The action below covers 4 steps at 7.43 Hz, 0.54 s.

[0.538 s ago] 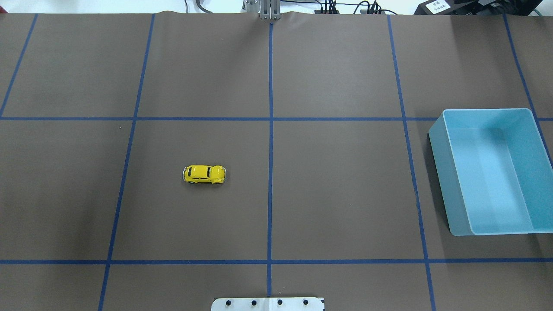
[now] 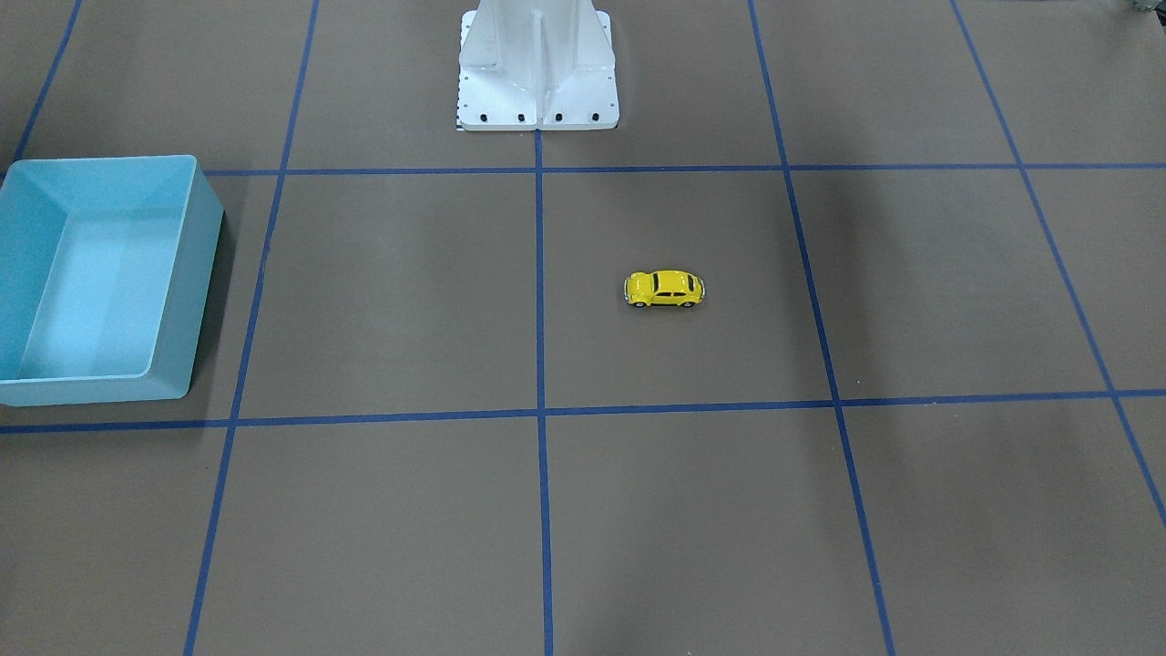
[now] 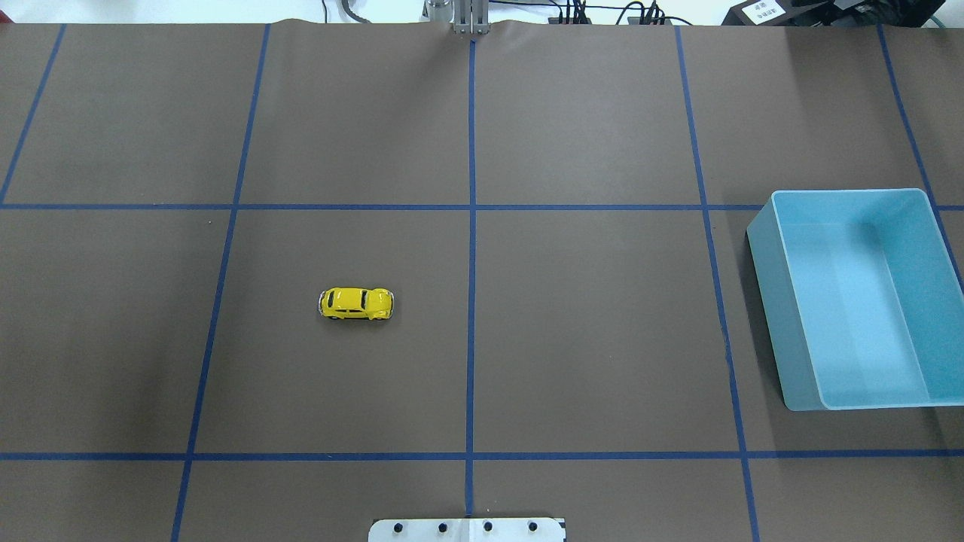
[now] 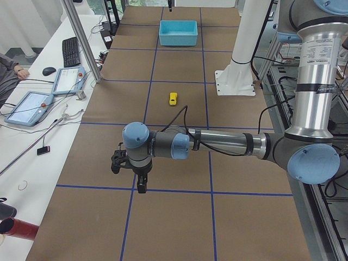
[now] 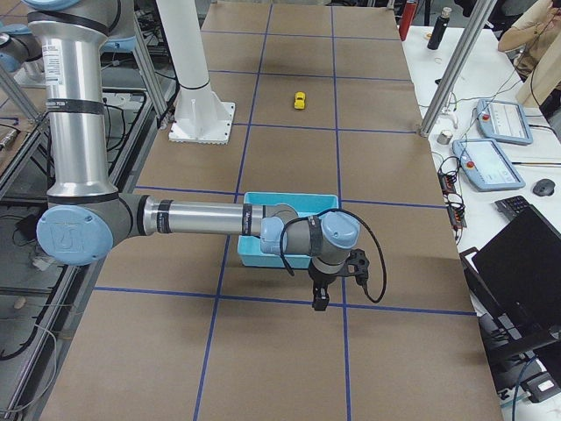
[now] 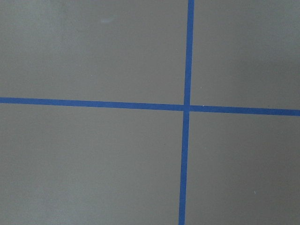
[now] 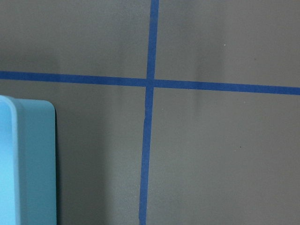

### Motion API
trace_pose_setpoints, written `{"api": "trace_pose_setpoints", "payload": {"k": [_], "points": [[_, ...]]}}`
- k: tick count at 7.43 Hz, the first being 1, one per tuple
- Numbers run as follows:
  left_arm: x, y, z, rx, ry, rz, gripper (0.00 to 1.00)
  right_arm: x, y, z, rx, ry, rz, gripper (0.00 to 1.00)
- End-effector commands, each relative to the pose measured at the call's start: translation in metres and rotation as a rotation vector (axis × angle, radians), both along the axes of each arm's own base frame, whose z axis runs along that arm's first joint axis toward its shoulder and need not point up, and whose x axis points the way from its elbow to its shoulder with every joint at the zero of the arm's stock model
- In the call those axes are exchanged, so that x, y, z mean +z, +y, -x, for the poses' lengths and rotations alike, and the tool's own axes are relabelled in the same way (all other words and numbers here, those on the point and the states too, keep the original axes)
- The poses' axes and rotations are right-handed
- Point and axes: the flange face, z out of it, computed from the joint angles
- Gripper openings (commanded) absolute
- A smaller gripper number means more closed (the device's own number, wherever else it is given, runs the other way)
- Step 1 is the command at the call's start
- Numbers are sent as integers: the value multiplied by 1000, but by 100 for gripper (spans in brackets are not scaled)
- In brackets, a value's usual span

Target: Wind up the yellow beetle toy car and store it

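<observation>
The yellow beetle toy car [image 3: 356,303] stands on its wheels on the brown table cover, left of the centre line; it also shows in the front-facing view [image 2: 665,289], the left view [image 4: 173,98] and the right view [image 5: 300,101]. The blue bin [image 3: 858,297] stands empty at the right edge. My left gripper [image 4: 140,185] hangs over the table's left end, far from the car. My right gripper [image 5: 321,300] hangs just beyond the bin [image 5: 289,230] at the right end. Both show only in the side views, and they are open.
Blue tape lines [image 3: 471,226] divide the brown cover into squares. The white robot base [image 2: 537,68] stands at the near middle edge. The bin's corner [image 7: 26,159] shows in the right wrist view. Tablets and a keyboard [image 4: 70,50] lie on a side desk.
</observation>
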Motion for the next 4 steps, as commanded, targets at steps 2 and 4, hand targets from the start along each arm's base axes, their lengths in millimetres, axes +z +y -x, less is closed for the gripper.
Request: {"api": "trace_pose_setpoints", "payload": {"k": [2,4], "points": [[-3,-1,-1,-7,8,5,100,-4,-3,1,4,-4,-6,100],[0,2,-1,-8,11,12,100,-3,-3,1,3,-2,-6,100]]}}
